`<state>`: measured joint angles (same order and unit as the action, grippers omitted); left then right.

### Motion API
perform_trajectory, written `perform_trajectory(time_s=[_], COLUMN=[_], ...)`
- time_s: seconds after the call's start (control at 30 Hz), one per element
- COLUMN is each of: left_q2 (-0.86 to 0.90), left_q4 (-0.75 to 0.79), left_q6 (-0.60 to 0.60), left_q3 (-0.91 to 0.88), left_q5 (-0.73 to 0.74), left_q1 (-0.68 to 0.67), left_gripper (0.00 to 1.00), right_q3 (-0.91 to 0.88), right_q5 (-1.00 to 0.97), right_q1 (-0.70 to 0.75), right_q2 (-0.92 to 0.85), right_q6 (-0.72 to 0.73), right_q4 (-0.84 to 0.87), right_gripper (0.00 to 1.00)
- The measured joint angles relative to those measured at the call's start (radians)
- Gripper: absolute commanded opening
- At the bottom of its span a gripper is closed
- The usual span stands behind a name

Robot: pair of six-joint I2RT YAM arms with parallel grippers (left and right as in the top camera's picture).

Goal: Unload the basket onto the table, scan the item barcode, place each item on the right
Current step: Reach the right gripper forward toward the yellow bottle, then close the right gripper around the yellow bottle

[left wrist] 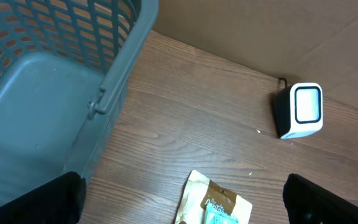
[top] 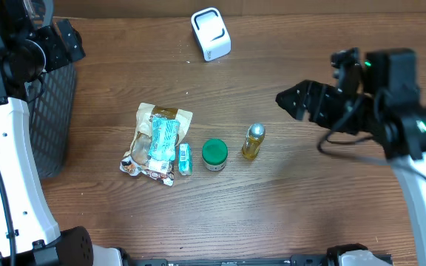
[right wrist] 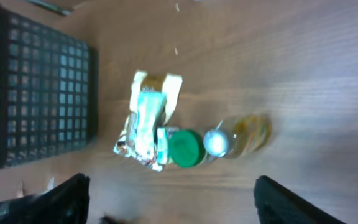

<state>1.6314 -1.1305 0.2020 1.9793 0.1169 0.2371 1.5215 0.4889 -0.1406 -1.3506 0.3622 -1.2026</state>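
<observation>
At the far left a dark mesh basket (top: pixel 54 111) is standing on the wooden table (top: pixel 309 214). The left gripper (left wrist: pixel 182 186) is hanging near the basket's back corner, its 2 fingers (left wrist: pixel 48 199) spread wide with nothing between them. Right of the basket, 4 items are sitting in a row near the table's middle. First, a crumpled snack bag (top: pixel 157 137) is lying flat. Just beside its right edge a small teal box (top: pixel 185 159) is lying. Next, a green-lidded jar (top: pixel 214 154) is sitting lid up, close to the box. Well behind the row, near the table's back edge, the white scanner (top: pixel 211 33) is sitting alone. The last item, a yellow bottle (top: pixel 254 142) with a silver cap, is standing just right of the jar, apparently upright, though the right wrist view is too blurred to be sure. The right gripper (top: pixel 283 99) is hovering to the right of and behind the bottle, near it but apart. Its fingers are standing wide apart and empty.
</observation>
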Motion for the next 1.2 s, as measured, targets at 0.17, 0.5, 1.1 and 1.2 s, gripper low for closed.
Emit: perform_trajectory(time_s=[0.17, 0.5, 1.1, 1.2], left_q2=[0.000, 0.000, 0.000, 0.000], left_q4=[0.000, 0.000, 0.000, 0.000], left_q6=[0.000, 0.000, 0.000, 0.000], left_q3=[0.000, 0.000, 0.000, 0.000], left_q5=[0.000, 0.000, 0.000, 0.000], left_q1=[0.000, 0.000, 0.000, 0.000], left_gripper=[1.00, 1.00, 1.00, 1.00], right_q3=[0.000, 0.000, 0.000, 0.000], right_q5=[-0.076, -0.363, -0.491, -0.493], right_q1=[-0.092, -0.325, -0.353, -0.348], right_q2=[-0.129, -0.296, -0.491, -0.491], right_q6=[0.055, 0.211, 0.319, 0.317], right_q4=[-0.045, -0.066, -0.039, -0.039], right_gripper=[0.87, 0.99, 0.71, 0.64])
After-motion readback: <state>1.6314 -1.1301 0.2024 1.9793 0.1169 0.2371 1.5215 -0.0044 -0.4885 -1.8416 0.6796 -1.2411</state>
